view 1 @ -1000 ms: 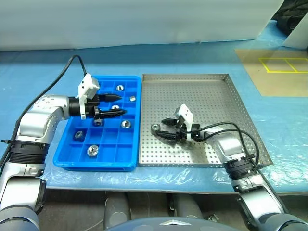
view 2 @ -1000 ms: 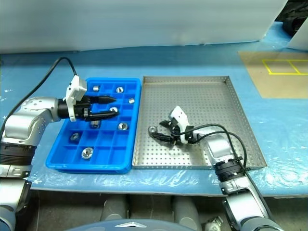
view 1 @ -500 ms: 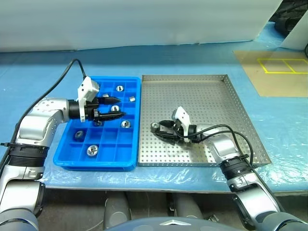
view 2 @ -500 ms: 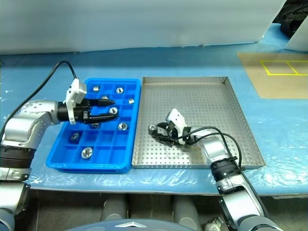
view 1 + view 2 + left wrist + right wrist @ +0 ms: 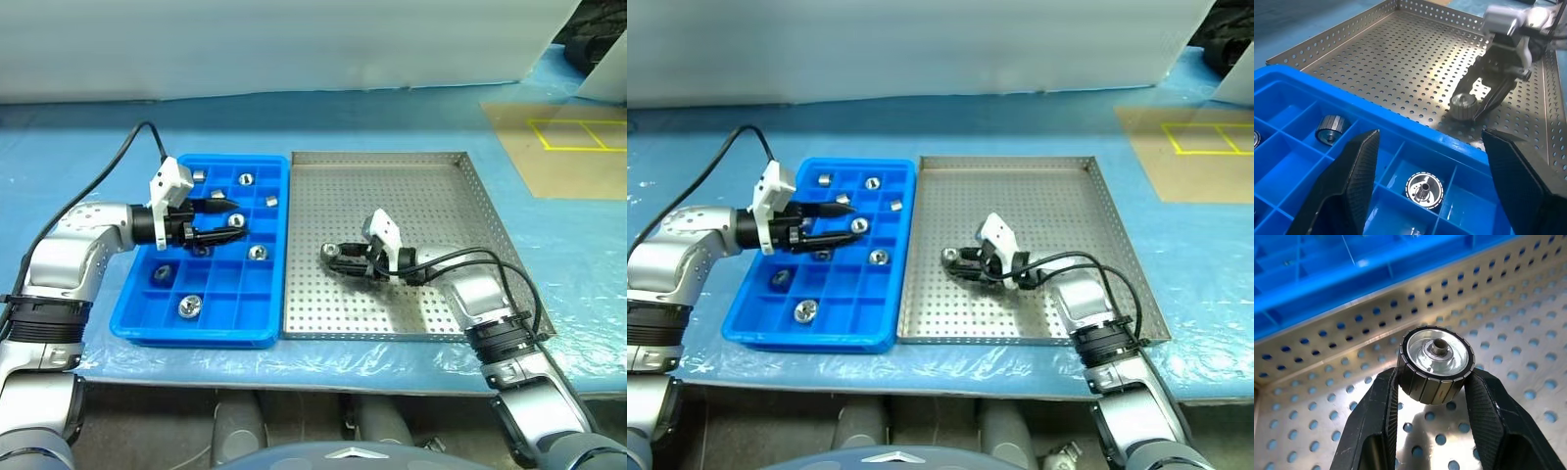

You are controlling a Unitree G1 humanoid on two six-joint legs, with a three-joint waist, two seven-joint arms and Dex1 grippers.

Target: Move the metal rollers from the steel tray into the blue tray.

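While the right gripper [image 5: 1432,382] pinches a metal roller [image 5: 1436,363] over the steel tray [image 5: 411,196], its wrist view reveals the roller's centre hole; left gripper [image 5: 223,220] gapes empty

The blue tray [image 5: 199,323] is bright blue with a grid of square compartments; the steel tray [image 5: 392,196] is silver-grey, dotted all over with small holes. Shiny silver metal rollers [image 5: 191,305] glint against the blue, and the tabletop [image 5: 88,137] wears pale blue sheeting.
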